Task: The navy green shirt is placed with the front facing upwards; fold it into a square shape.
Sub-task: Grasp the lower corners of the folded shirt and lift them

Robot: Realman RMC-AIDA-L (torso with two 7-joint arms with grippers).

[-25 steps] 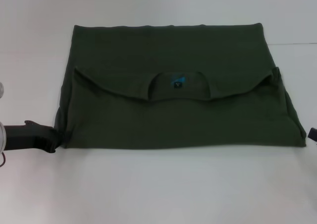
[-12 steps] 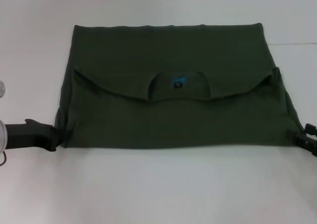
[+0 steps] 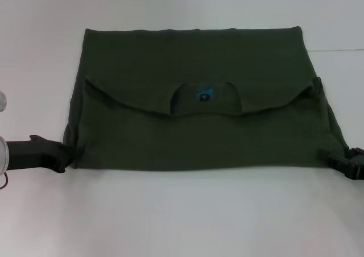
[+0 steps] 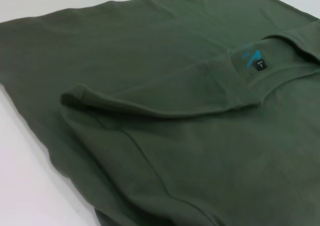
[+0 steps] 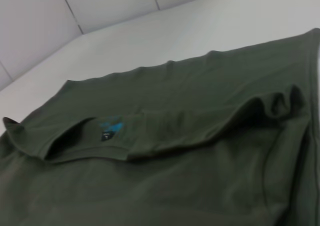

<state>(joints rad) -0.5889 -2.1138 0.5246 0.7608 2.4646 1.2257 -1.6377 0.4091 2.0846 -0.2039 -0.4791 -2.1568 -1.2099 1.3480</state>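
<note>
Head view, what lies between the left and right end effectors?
In the head view only the folded dark olive-green cotton T-shirt spans between the left end effector, at its near left corner, and the right end effector, at its near right corner.

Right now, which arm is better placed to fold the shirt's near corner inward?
Neither clearly: left gripper sits at the shirt's near-left corner, right gripper at the near-right corner, both touching fabric edges.

The navy green shirt [image 3: 199, 109] lies folded on the table [image 3: 182, 217], a gripper at each near corner.
</note>
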